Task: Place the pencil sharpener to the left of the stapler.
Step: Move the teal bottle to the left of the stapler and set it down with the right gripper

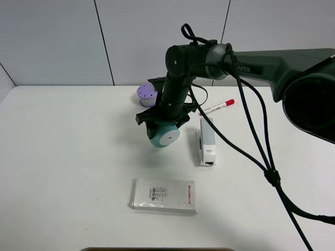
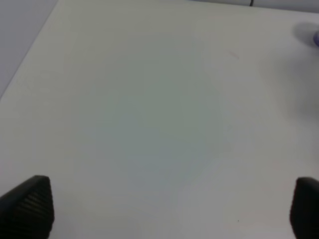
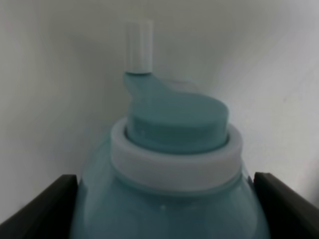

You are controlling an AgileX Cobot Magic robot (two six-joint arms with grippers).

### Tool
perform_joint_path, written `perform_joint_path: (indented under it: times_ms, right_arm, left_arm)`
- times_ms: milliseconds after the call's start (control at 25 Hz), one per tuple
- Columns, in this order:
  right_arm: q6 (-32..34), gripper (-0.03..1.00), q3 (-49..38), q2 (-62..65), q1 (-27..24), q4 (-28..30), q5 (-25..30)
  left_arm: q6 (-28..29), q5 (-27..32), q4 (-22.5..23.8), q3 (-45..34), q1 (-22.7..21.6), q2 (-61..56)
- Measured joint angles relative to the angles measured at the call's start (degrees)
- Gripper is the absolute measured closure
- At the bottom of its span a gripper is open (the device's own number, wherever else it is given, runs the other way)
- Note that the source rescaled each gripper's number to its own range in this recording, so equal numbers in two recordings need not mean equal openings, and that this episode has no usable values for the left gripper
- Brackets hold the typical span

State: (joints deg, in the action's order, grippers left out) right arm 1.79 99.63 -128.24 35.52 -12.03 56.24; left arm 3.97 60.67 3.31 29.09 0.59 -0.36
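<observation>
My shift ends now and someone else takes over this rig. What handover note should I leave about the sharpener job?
Right gripper: shut on the pencil sharpener.
Left gripper: open, empty, over the table.
The sharpener is held just left of the stapler in the high view, apart from it; whether it touches the table is unclear.
Done: grasp and positioning.
Left: lower if needed, release, withdraw the arm.

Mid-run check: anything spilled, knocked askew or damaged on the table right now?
Nothing stands out. The right gripper grips the pencil sharpener, white face toward the high camera, just left of the stapler, which lies flat and looks intact. The marker, purple container and white box sit apart from them; no spill shows.
</observation>
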Motion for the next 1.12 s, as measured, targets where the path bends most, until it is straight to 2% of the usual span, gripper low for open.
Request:
perform_joint_path:
  times_ms: [1120]
  right_arm:
    - [0.0,0.97,0.12,-2.63,0.0,0.29,2.22]
  left_arm:
    - [0.0,0.0,0.0,0.0,0.0,0.0]
